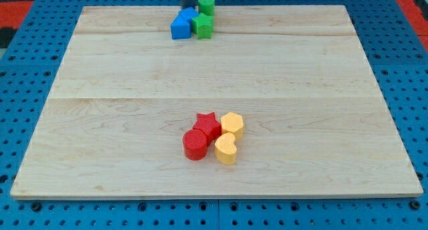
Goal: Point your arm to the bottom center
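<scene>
My dark rod comes down at the view's top centre, and my tip (188, 7) stands just behind a cluster of blocks at the board's top edge. That cluster holds a blue block (179, 29), a second blue block (188, 16) partly hidden behind it, a green star-like block (202, 26) and a green cylinder (206, 4). Lower, near the board's middle bottom, sit a red star (208, 125), a red cylinder (195, 144), a yellow hexagon (232, 124) and a yellow heart (226, 148), all touching. The tip is far behind this lower cluster.
The wooden board (100, 123) lies on a blue pegboard table (27, 63). A red area (13, 9) shows at the view's top left corner.
</scene>
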